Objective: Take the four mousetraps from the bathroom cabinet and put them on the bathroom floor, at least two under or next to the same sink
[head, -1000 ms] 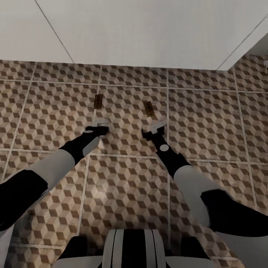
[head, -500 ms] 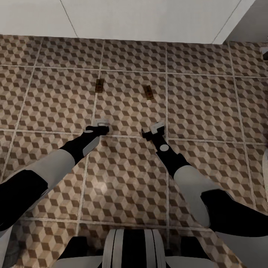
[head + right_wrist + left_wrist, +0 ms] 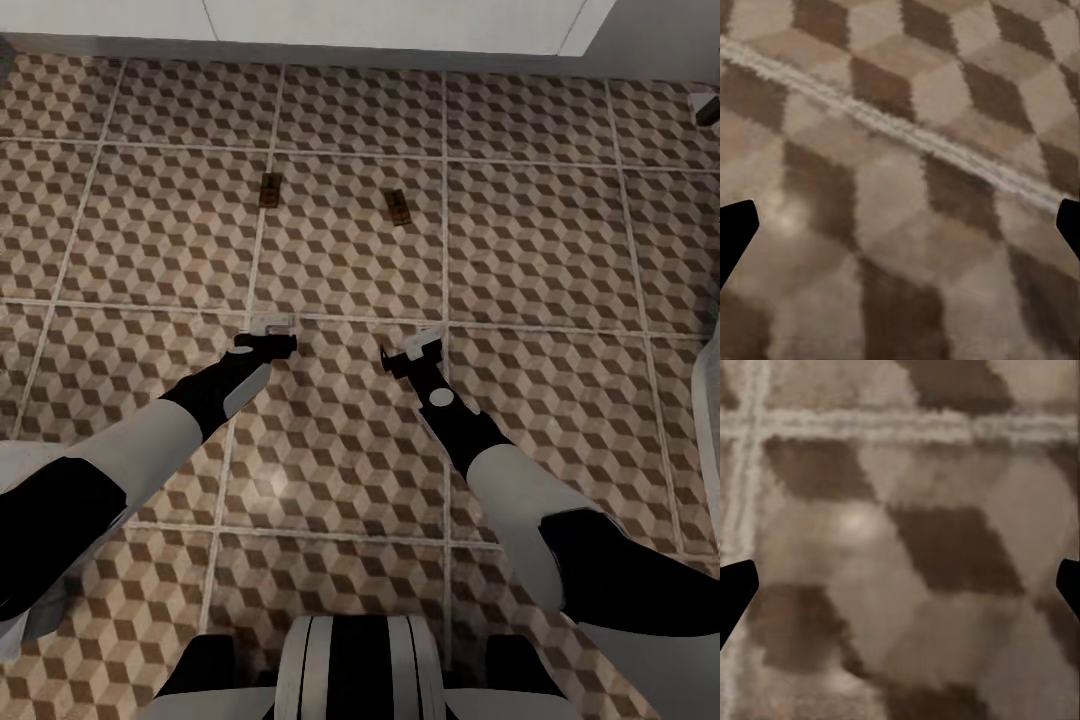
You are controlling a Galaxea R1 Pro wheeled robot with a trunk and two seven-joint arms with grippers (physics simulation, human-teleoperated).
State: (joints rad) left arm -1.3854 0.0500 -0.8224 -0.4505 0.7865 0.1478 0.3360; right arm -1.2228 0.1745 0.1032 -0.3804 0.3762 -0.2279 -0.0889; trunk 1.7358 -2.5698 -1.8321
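Two mousetraps lie flat on the bathroom floor (image 3: 340, 260), one small brown board (image 3: 270, 190) to the left and another (image 3: 399, 207) to the right, about a tile's width apart. My left gripper (image 3: 271, 323) hovers open over the tiles, well short of the left trap. My right gripper (image 3: 426, 341) is open too, short of the right trap. Both wrist views show cube-pattern tile (image 3: 907, 555) (image 3: 900, 187) between widely spread fingertips, with nothing held. A white surface (image 3: 400, 18) runs along the far edge; I cannot tell whether it is the sink. It looks like a cabinet front.
A white curved body (image 3: 712, 410) juts in at the right edge. A small dark object (image 3: 706, 108) sits at the upper right. My base (image 3: 355, 665) shows at the bottom of the head view. Open tiled floor surrounds both arms.
The whole head picture has shifted: the white surface and both traps slid toward the top, so the camera moved. Both arms keep the same pose, grippers still open.
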